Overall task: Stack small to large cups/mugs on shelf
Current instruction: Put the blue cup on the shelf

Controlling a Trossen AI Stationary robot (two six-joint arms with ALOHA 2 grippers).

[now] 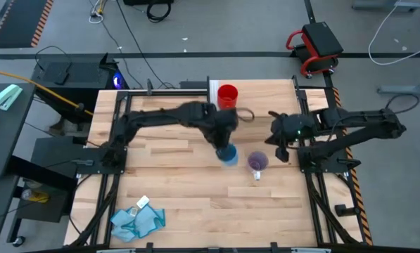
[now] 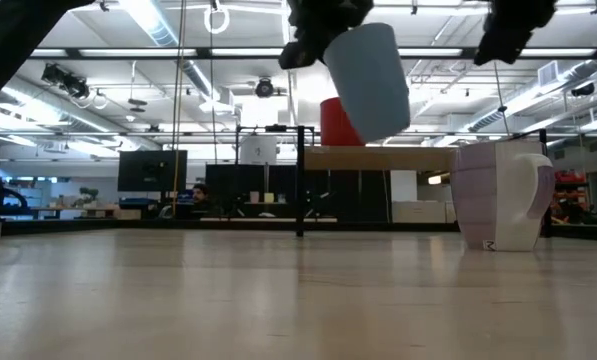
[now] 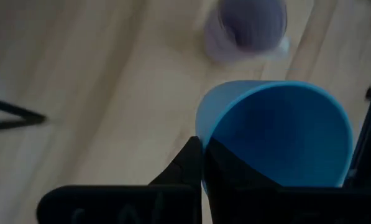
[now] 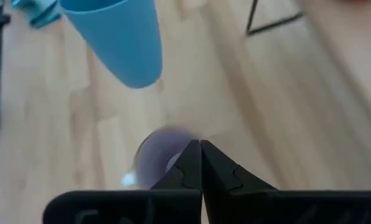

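Blue mug aloft, shelf just behind

Left gripper (image 1: 224,144) carries the blue mug (image 1: 228,154) tilted, clear of the tabletop (image 1: 167,183), jaws clamped on its rim. Red mug (image 1: 227,95) waits on the shelf (image 1: 213,88) beyond, open room between. Lilac mug (image 1: 257,162) stands beside, under the right gripper (image 1: 283,149), jaws closed, empty.

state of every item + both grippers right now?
blue mug: lifted clear of the table, tilted, held at the rim
left gripper: shut on blue mug
lilac mug: upright on the tabletop, free
red mug: upright on the shelf
right gripper: shut, empty, above the lilac mug
cloth: crumpled at the table's near left corner
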